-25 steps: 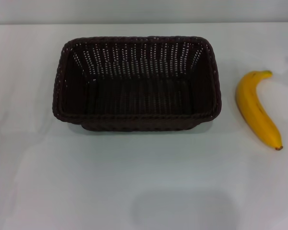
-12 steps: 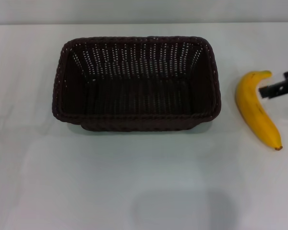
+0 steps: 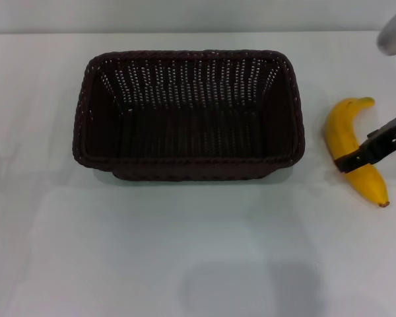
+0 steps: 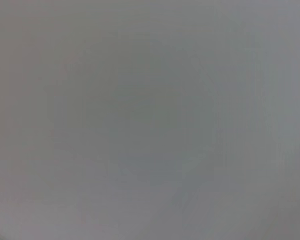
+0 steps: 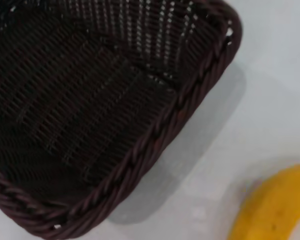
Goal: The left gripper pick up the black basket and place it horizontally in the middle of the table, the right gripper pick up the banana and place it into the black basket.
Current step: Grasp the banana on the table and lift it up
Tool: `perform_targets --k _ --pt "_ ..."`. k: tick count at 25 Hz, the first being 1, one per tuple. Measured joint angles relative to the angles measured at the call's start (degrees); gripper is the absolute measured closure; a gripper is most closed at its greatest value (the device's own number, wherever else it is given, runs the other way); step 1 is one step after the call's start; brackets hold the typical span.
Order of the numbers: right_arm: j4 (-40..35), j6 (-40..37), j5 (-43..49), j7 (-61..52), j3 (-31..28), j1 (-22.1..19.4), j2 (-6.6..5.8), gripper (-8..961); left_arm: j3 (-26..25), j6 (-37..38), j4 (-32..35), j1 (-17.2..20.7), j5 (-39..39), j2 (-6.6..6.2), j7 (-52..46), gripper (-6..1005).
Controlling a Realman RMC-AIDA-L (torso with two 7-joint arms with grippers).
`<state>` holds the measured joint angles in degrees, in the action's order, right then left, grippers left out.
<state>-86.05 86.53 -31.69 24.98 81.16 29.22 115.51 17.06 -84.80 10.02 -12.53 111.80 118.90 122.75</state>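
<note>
The black basket (image 3: 185,159) stands empty and lengthwise across the middle of the white table (image 3: 185,251). The yellow banana (image 3: 340,129) lies on the table to its right, stem toward the back. My right gripper (image 3: 355,159) reaches in from the right edge and lies across the banana's lower half. The right wrist view shows the basket's corner (image 5: 155,140) and part of the banana (image 5: 275,210). My left gripper is out of view; the left wrist view shows only a plain pale surface.
The silver-grey right arm (image 3: 395,32) shows at the top right corner. Bare tabletop lies in front of and to the left of the basket. A pale wall runs along the table's back edge.
My right gripper has moved in from the right edge, forward and left, and now lies across the banana. The basket and banana have not moved.
</note>
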Motion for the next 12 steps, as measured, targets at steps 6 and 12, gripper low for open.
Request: perform_targets --k 6,12 --pt "4.7 -3.0 0.3 -0.6 2.1 2.1 0.07 226 0.1 0.1 0.0 -0.2 -0.1 0.01 -0.5 120" --pt "9.9 -6.0 1.0 -0.7 2.9 4.0 0.03 230 0.2 0.1 0.0 -0.2 -0.1 0.02 -0.6 120"
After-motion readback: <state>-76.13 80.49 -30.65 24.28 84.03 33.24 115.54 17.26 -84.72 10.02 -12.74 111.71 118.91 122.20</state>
